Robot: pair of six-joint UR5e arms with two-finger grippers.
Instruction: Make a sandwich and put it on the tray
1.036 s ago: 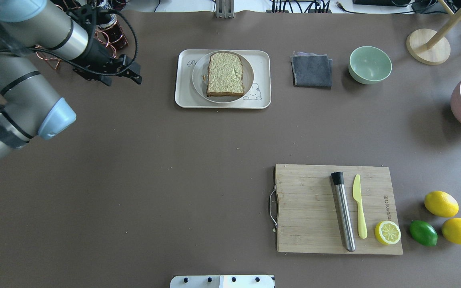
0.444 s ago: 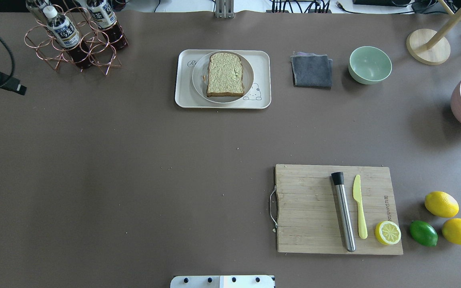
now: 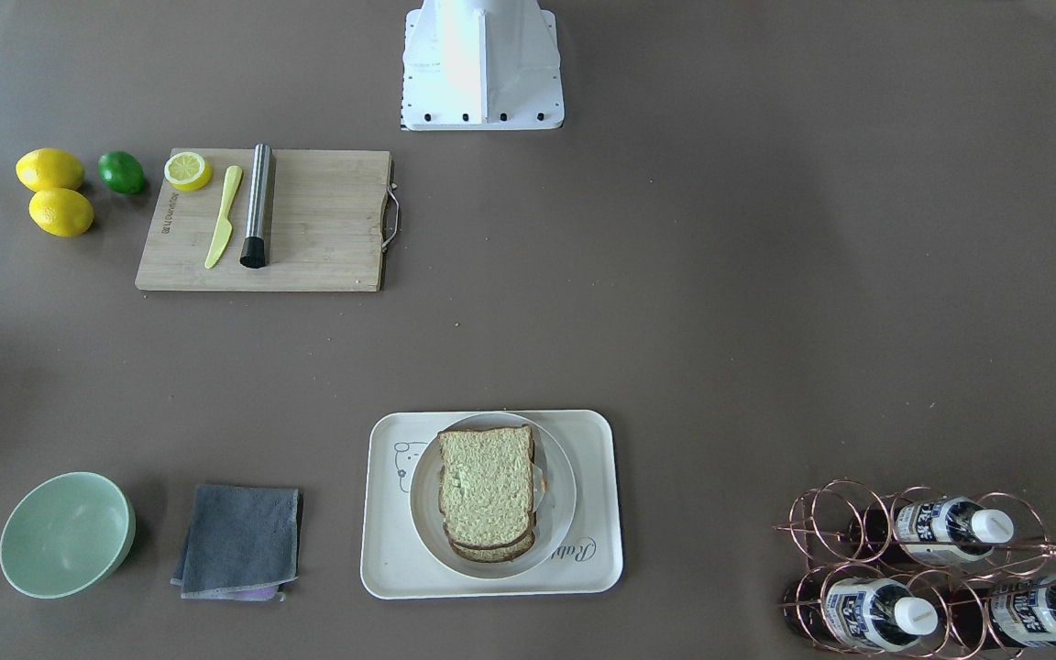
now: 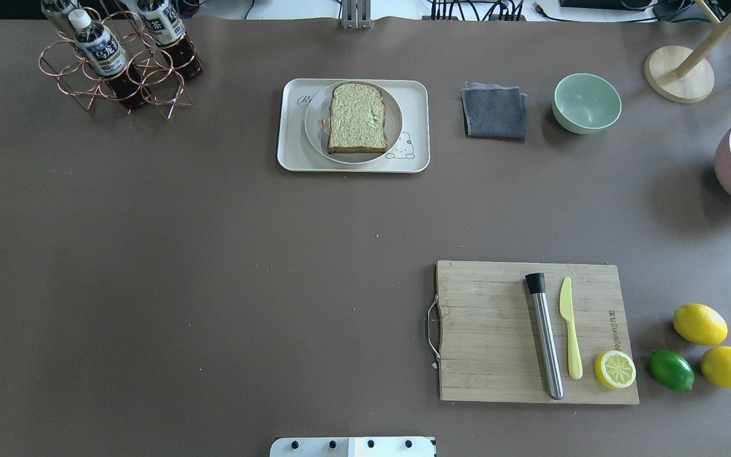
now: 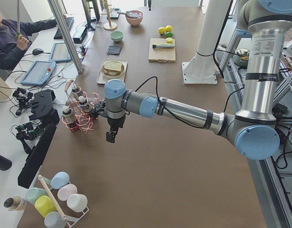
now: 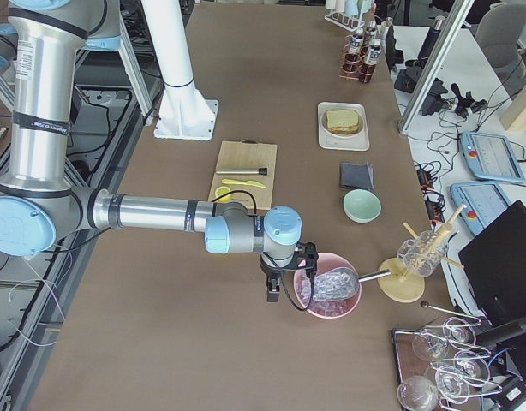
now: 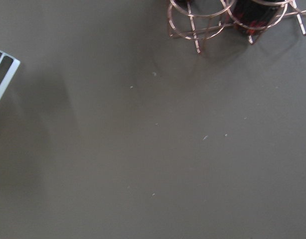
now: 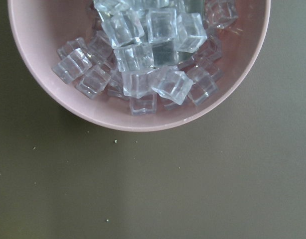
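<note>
The sandwich point(image 4: 357, 117) has two speckled bread slices stacked, with a sliver of egg at the edge. It lies on a round white plate point(image 4: 315, 136) that sits on the cream tray point(image 4: 289, 155) at the table's far middle. Sandwich point(image 3: 487, 490) and tray point(image 3: 601, 550) also show in the front view. My left gripper point(image 5: 110, 137) hangs over bare table near the bottle rack, seen only in the left side view. My right gripper point(image 6: 271, 293) hangs beside the pink ice bowl, seen in the right side view. I cannot tell whether either is open or shut.
A copper rack of bottles point(image 4: 118, 60) stands far left. A grey cloth point(image 4: 494, 112) and green bowl point(image 4: 586, 101) lie right of the tray. A cutting board point(image 4: 486, 330) holds a muddler, knife and lemon half. The pink ice bowl point(image 8: 143, 119) is at the right edge.
My left arm has pulled back to the left and out of the overhead view, uncovering the bottle rack. The sandwich, plate and tray have not moved.
</note>
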